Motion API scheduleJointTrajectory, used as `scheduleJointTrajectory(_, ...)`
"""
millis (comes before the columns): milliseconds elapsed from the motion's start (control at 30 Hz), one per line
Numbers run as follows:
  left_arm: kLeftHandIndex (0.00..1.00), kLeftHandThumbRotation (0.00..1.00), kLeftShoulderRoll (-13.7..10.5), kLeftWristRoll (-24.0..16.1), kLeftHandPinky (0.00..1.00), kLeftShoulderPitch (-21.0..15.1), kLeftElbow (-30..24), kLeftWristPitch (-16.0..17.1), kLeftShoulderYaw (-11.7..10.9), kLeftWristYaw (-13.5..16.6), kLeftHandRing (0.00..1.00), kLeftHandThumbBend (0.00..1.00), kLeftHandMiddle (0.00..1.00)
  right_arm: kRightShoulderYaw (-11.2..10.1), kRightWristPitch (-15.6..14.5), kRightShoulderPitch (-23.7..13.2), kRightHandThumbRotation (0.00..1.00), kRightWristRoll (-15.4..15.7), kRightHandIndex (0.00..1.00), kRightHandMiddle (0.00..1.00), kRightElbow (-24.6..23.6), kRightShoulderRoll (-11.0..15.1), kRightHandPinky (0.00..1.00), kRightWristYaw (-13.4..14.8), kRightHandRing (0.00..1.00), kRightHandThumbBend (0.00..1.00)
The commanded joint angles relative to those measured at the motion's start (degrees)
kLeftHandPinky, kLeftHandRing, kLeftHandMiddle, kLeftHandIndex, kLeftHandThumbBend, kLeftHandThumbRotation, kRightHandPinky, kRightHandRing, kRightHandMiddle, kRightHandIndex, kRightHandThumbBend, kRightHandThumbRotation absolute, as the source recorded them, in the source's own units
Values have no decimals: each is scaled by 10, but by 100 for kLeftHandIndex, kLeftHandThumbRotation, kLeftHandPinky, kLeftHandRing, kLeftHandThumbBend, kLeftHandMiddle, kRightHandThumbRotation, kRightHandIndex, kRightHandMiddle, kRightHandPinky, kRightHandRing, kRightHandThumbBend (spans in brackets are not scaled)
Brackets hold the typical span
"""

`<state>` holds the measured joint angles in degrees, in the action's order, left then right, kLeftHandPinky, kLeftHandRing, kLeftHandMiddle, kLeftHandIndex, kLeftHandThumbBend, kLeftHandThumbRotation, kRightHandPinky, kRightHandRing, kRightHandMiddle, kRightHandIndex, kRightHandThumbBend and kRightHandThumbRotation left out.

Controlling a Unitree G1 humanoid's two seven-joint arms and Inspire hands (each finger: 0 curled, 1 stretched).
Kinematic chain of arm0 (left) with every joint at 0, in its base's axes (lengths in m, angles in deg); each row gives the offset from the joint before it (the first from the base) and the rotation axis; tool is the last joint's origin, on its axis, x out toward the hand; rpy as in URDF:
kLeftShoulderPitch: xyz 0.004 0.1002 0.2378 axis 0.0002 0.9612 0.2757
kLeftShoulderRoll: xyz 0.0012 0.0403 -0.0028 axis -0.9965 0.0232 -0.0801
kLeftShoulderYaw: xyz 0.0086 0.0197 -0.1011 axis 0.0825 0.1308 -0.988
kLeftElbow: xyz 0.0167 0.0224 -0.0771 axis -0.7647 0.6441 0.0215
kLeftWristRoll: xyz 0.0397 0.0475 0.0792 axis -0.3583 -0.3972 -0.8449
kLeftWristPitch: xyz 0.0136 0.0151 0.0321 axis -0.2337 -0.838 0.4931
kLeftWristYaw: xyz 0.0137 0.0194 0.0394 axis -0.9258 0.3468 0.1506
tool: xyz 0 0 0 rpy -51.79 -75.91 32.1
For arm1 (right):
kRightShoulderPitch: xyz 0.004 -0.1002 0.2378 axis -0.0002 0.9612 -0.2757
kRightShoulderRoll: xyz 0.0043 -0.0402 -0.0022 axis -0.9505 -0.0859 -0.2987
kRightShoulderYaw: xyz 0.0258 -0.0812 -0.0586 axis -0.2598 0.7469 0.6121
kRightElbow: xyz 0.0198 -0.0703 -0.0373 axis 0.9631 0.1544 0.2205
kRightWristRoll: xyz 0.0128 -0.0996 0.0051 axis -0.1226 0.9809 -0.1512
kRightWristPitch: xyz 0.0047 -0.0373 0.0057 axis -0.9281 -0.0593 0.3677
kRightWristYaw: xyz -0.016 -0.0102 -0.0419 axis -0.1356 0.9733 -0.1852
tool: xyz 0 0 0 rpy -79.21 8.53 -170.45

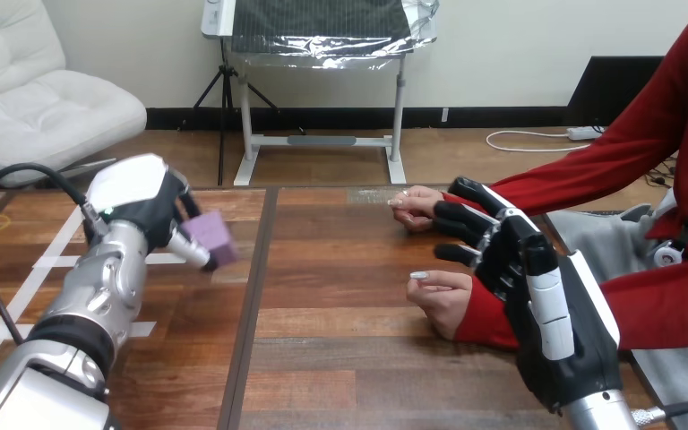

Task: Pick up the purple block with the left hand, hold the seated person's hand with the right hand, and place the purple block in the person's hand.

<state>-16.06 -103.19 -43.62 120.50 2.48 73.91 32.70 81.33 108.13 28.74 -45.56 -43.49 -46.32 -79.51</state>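
Observation:
My left hand [140,204] is raised over the left part of the table, its fingers curled round the purple block [210,236], which sticks out to the right of the hand. The person's near hand [441,296] rests on the table as a loose fist. Their far hand [417,205] lies further back, also closed. My right hand [563,345] hovers over the red sleeve [488,318] of the near hand's wrist. Its fingers [466,218] reach out, relaxed, between the two forearms, and I see none of them curled round the wrist.
The wooden table [322,358] has a dark seam down its middle and white tape lines [49,262] at the left. The person's forearms cross the table's right side.

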Motion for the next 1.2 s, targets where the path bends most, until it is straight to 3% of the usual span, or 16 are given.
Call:
scheduleJointTrajectory(0, 48, 0, -9, 14, 49, -3, -53, 24, -21, 29, 46, 76, 46, -9, 31, -46, 90, 8, 85, 81, 17, 8, 78, 9, 83, 84)
scheduleJointTrajectory(467, 47, 0, -18, 38, 41, 39, -138, 34, -53, 24, 42, 75, 43, -14, 81, -64, 91, 64, 84, 80, 61, 21, 79, 48, 81, 77)
scheduleJointTrajectory(833, 47, 0, -20, 63, 40, 91, -241, 17, -90, 11, 44, 75, 45, -25, 109, -90, 91, 149, 82, 78, 90, 52, 76, 111, 78, 77)
scheduleJointTrajectory(1167, 48, 0, -19, 82, 48, 140, -330, -3, -121, -8, 47, 74, 48, -31, 127, -121, 88, 163, 82, 78, 119, 84, 73, 126, 77, 79)
